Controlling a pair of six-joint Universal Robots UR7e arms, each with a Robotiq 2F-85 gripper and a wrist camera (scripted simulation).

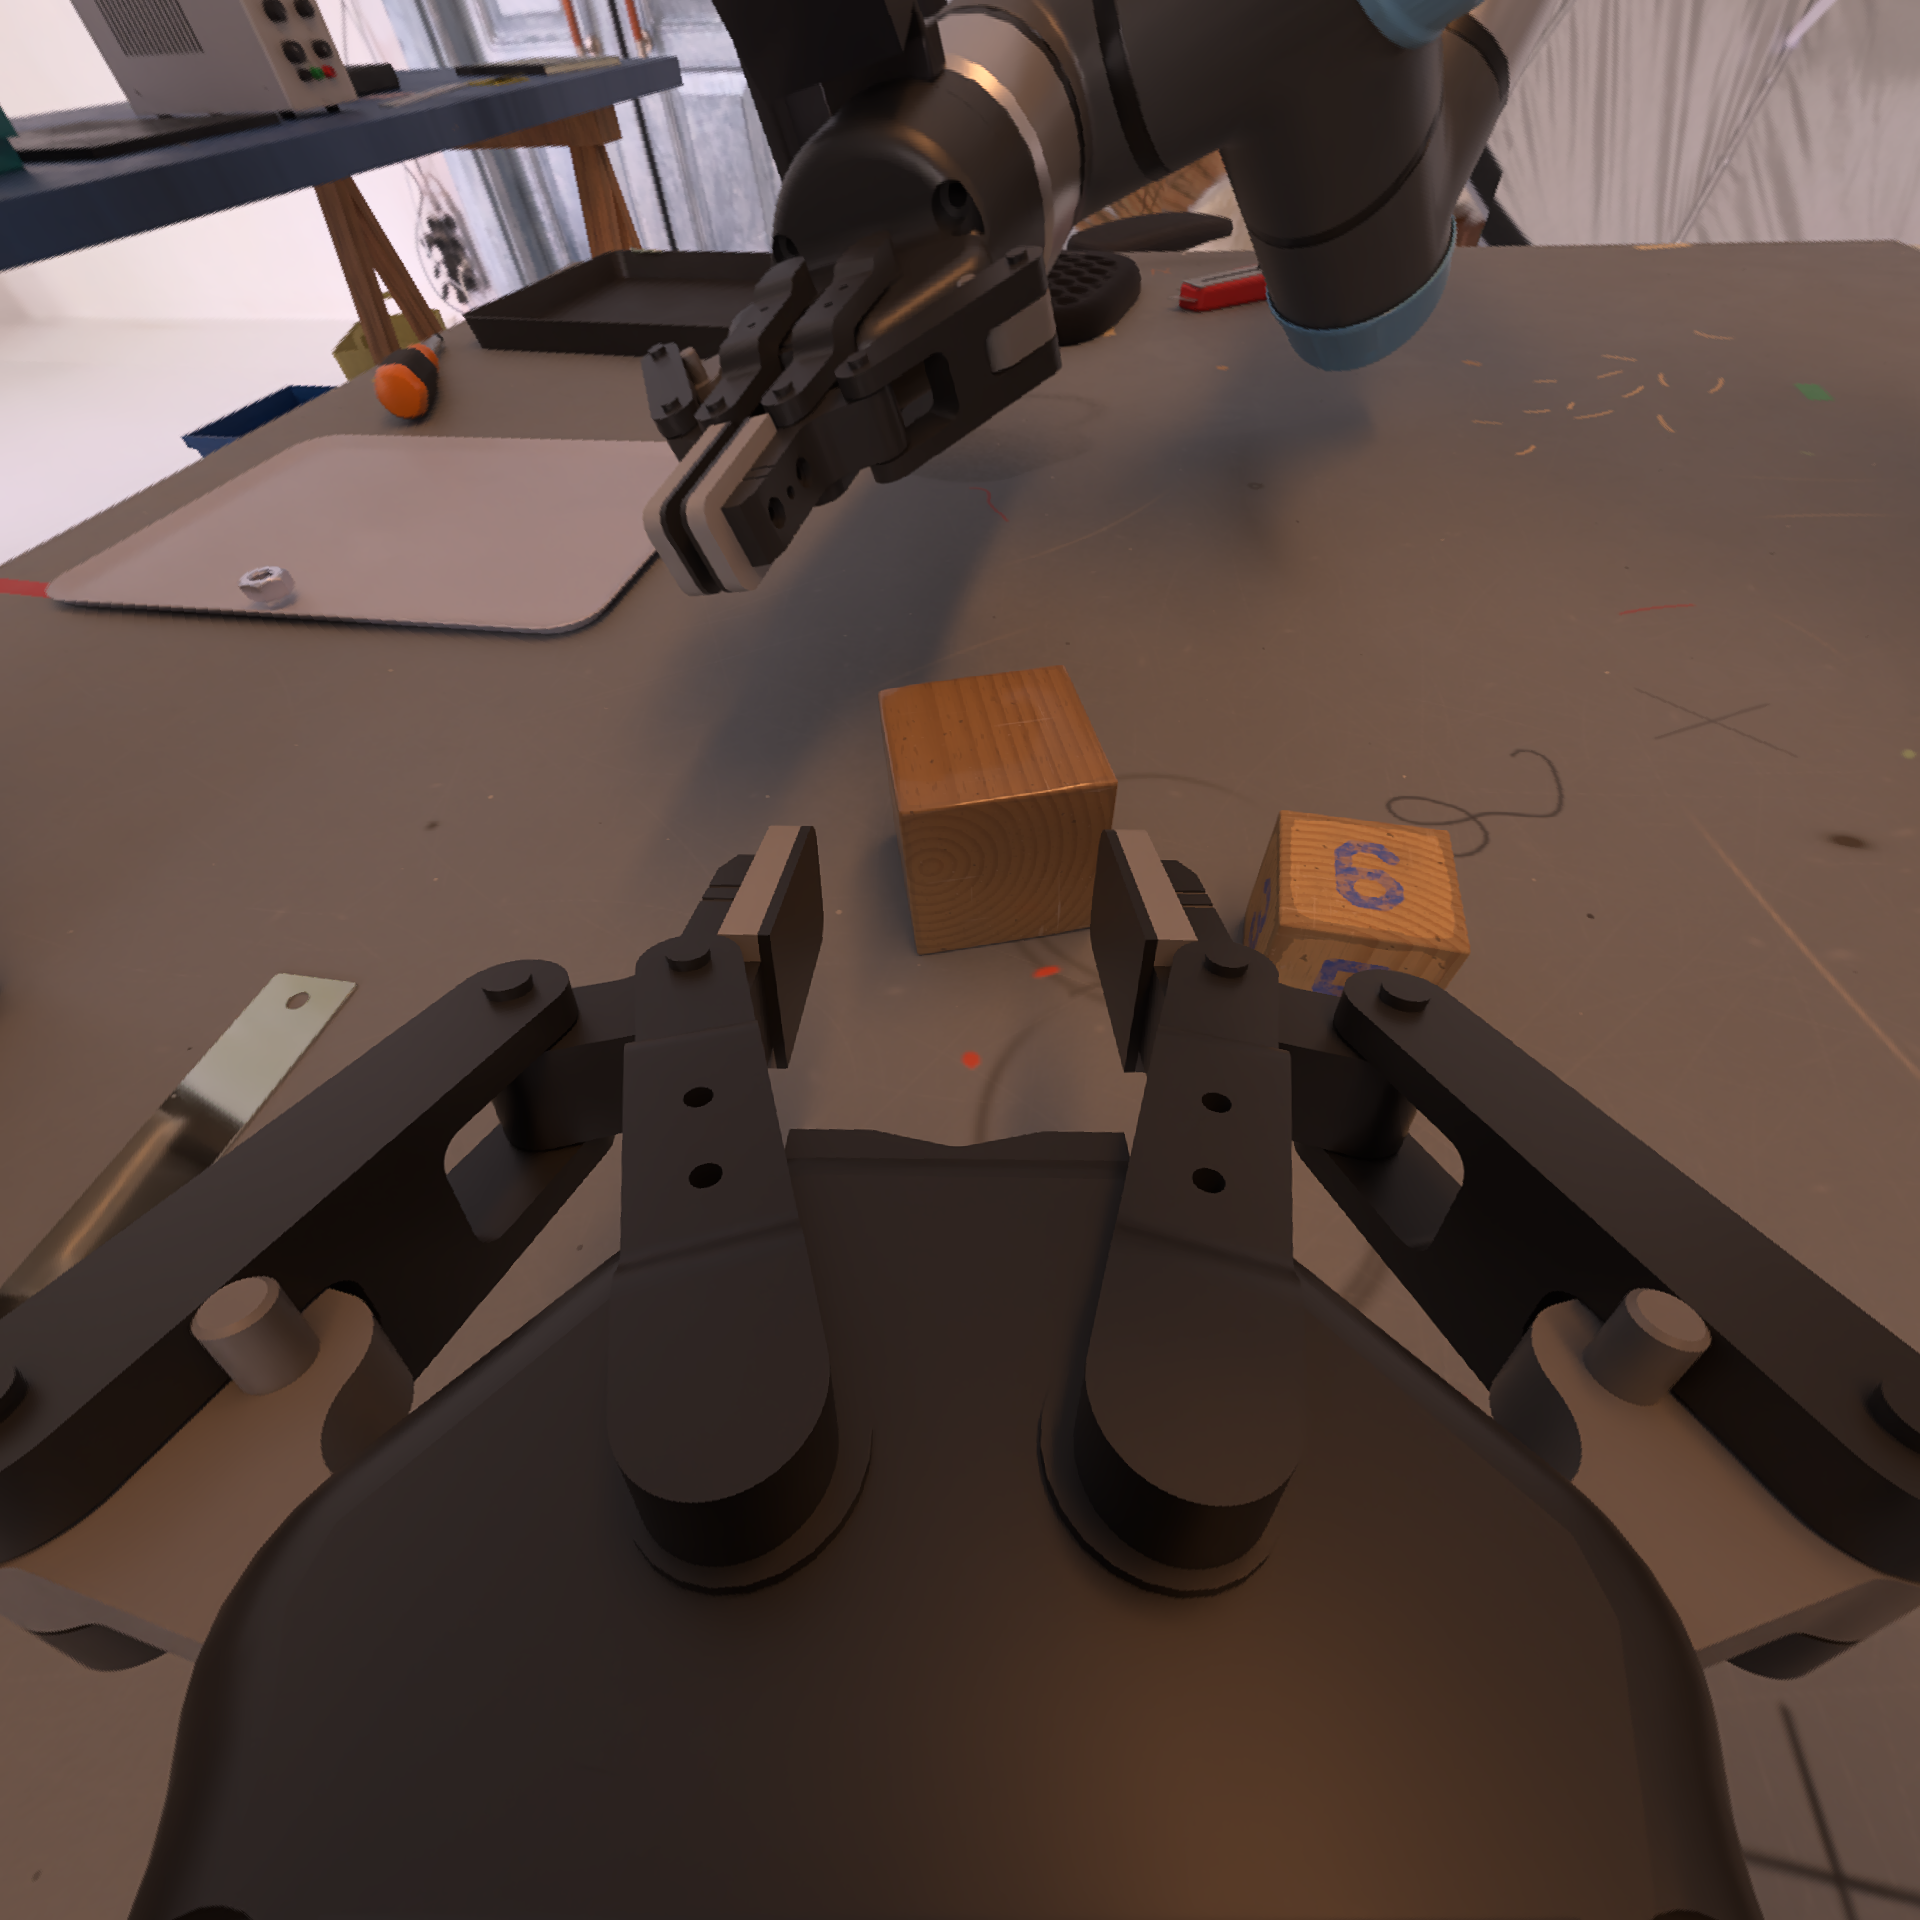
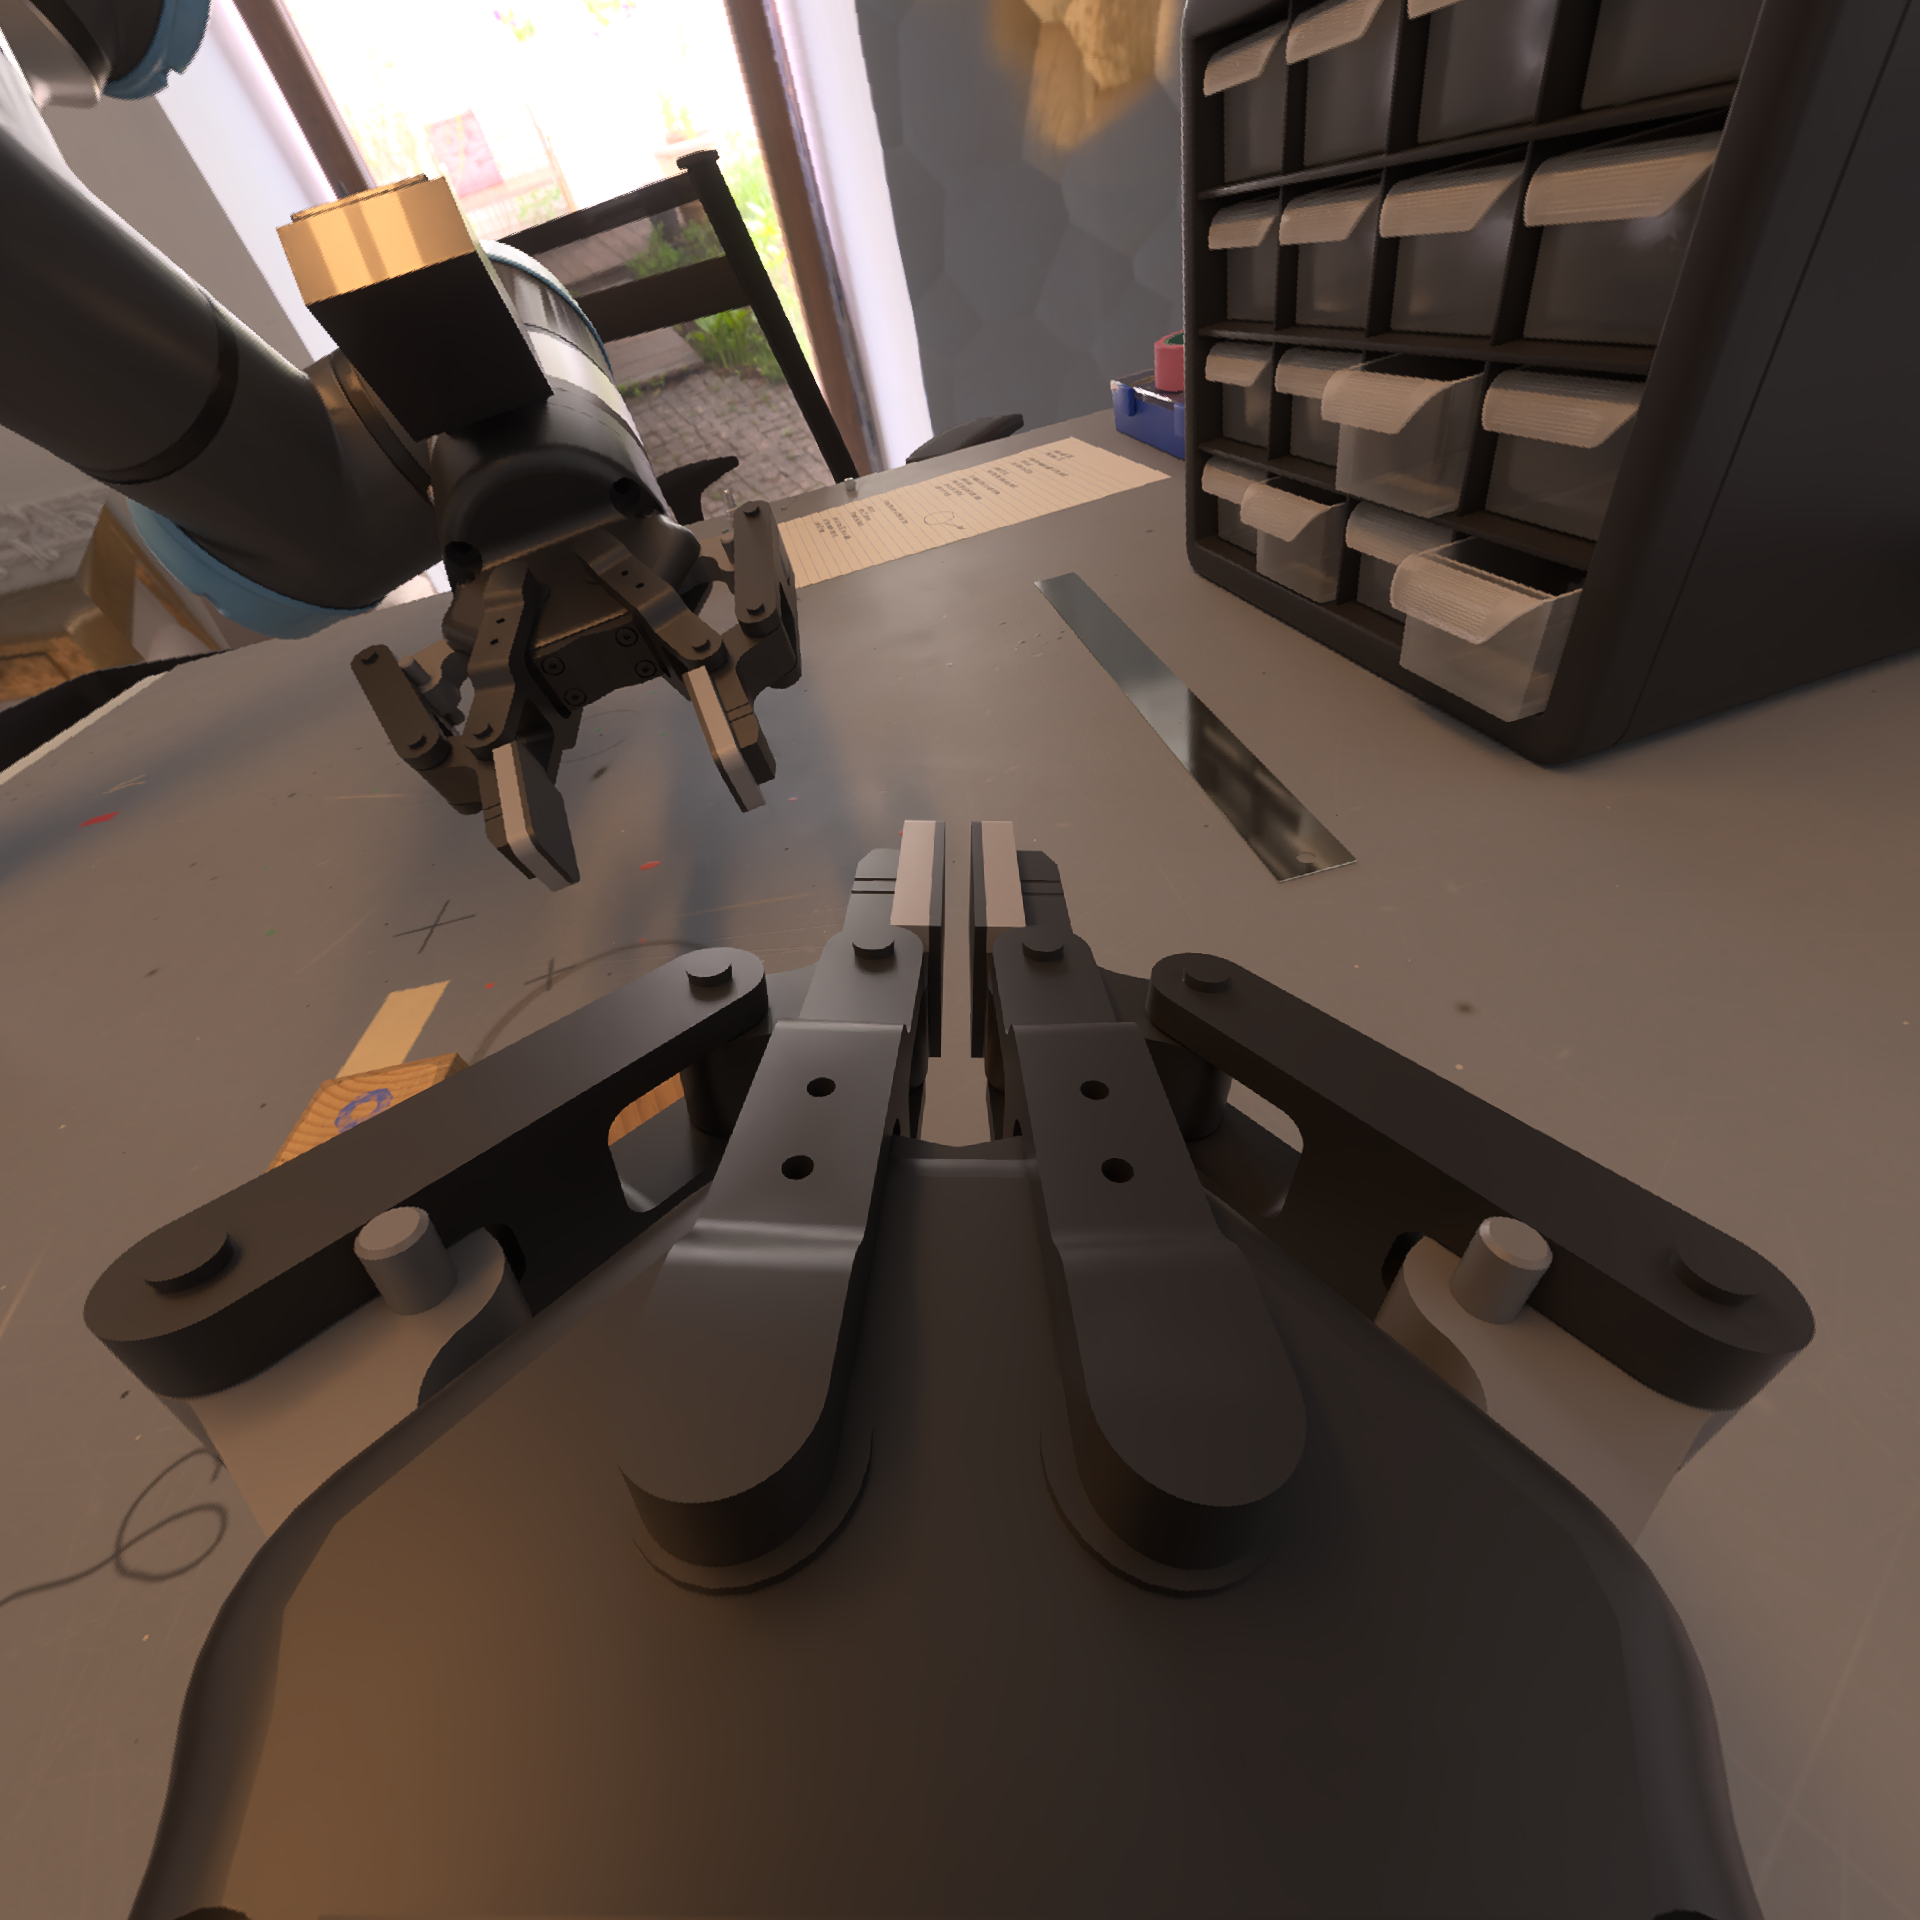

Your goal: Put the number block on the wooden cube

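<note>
My left gripper (image 1: 961,925): spread wide, empty. Right gripper (image 2: 958,873): clenched, empty. Number block (image 1: 1361,899), wooden cube (image 1: 997,805): mid-table, just beside each other.

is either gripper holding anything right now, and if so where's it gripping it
Nothing is held. The left gripper is open above the table, short of the wooden cube and number block. The right gripper is shut on nothing.

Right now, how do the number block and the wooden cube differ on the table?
The wooden cube is larger with plain, unmarked faces; the number block is smaller and carries blue printed figures. The wooden cube lies ahead of the open left tool, roughly centred on its gap; the number block sits off to the right, partly hidden behind a finger. Both are light wood, rest on the table, apart, and are ungripped.
</note>
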